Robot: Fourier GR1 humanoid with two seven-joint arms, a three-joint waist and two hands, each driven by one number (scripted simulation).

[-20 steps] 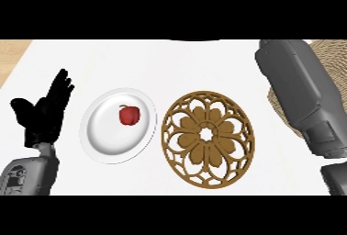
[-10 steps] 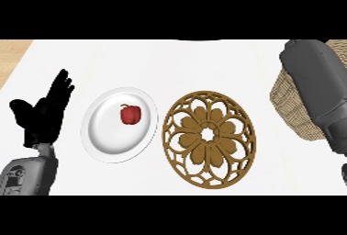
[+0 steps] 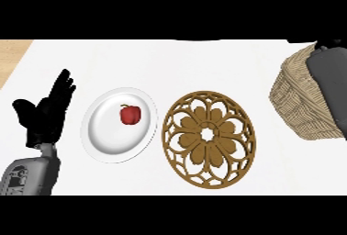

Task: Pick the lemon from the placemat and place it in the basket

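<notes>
Steep look down onto a white counter point(image 3: 169, 64). At the far left, left hand point(image 3: 44, 117) resting, fingers straight and spread, pointing up, holding nothing. Just right of those fingers, a white plate point(image 3: 102, 148) carrying a small red bell pepper point(image 3: 130, 114). Further right, just beside the plate, a round carved wooden placemat point(image 3: 229, 137), flat on the counter, bare of any fruit.

No lemon visible anywhere: not on the placemat, not on the plate, not on the open counter.

At the far right, well apart from the left fingers, a wicker basket point(image 3: 298, 105), with the grey right forearm point(image 3: 332, 82) lying across its right side and running up to the top edge. Only a dark sliver of the right hand point(image 3: 332, 45) showing there, near the basket's upper rim; impossible to tell whether open, closed or wrapped round something.

Likely reading: lemon off the placemat and either hidden in that right hand or down inside the basket behind the forearm, so the task near its end.

Deciding relation for the coming move: basket directly under and beside the right arm, left hand on the opposite side of plate and placemat, so any release or withdrawal falling to the right hand. Long axis of the lemon unknowable here
</notes>
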